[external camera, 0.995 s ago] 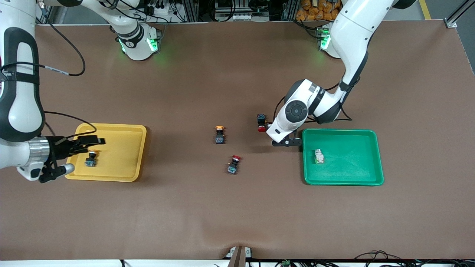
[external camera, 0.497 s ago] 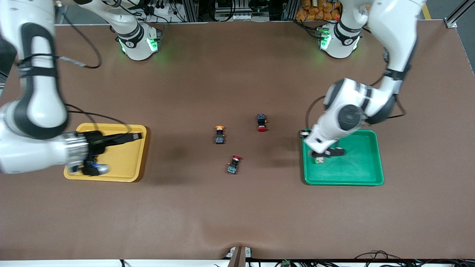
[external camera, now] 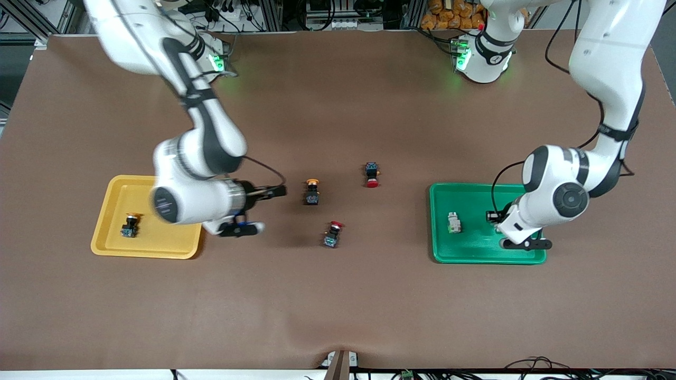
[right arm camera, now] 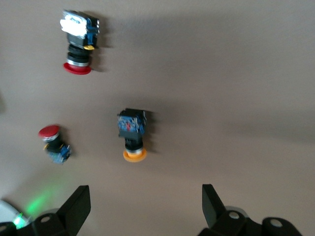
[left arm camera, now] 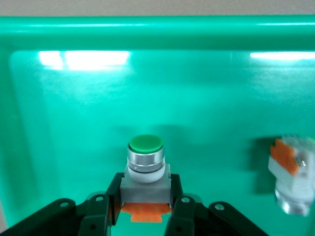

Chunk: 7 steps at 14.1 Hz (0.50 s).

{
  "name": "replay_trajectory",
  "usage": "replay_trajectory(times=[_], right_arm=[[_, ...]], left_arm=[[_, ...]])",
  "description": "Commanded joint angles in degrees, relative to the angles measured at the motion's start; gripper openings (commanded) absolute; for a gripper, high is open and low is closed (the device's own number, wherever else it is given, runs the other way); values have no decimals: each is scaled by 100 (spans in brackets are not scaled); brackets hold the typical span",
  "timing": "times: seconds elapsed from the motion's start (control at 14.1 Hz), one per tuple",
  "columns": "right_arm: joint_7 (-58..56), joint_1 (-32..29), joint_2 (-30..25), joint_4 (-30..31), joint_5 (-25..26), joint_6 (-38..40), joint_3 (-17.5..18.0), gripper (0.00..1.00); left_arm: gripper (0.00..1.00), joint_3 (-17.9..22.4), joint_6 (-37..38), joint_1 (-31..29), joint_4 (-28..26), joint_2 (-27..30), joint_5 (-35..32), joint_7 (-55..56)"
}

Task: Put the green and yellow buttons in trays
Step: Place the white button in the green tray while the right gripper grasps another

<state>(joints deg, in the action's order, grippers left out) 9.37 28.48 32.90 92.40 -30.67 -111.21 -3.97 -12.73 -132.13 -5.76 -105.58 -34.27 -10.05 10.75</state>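
My left gripper [external camera: 507, 232] is shut on a white-bodied, green-capped button [left arm camera: 145, 163] with an orange base, low over the green tray [external camera: 470, 200]. A second white button [external camera: 453, 222] lies in that tray; it also shows in the left wrist view [left arm camera: 292, 173]. My right gripper [external camera: 262, 209] is open and empty over the table between the yellow tray [external camera: 113, 195] and a black button with a yellow-orange cap [external camera: 311, 192]. In the right wrist view that button [right arm camera: 133, 133] lies ahead of the open gripper [right arm camera: 145, 206]. Another yellow-capped button [external camera: 129, 225] lies in the yellow tray.
Two black switches with red caps lie mid-table: one [external camera: 372, 174] farther from the front camera, one [external camera: 332, 234] nearer. Both show in the right wrist view, the first [right arm camera: 78, 42] and the second [right arm camera: 53, 143]. The brown mat covers the table.
My right gripper has left the yellow tray and swung toward the mid-table yellow-capped button. My left gripper has carried the green-capped button from the tray's edge to over the green tray.
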Motion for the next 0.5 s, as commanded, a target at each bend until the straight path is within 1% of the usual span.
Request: replay_trajectory(times=[0.0,0.07,0.14,0.21,0.28,0.43], right_arm=[[748,753,13,489,105,-960,-96,100],[1003,982,162,490,166,-1234,-104,100],[1240,1115,320,472,384,-1480,-104,100],[1408,1133,392,472,682,-1648,-104,100],[1453,1125,471,455,868,-1676,-104,100],[1463,1125,620,446,992,-1868,-104,100]], left_arm=[[0,-37,-50,-30,195,-142,-164,16],[0,-37,-50,-74,178,-142,-164,15],[1,-37,-50,-135,178,-142,-164,6],[35,-37,-59,-197,195,-176,-164,-11],[99,-46,-59,-215,204,-203,-164,-11],[100,-46,-50,-215,178,-177,-164,-11]])
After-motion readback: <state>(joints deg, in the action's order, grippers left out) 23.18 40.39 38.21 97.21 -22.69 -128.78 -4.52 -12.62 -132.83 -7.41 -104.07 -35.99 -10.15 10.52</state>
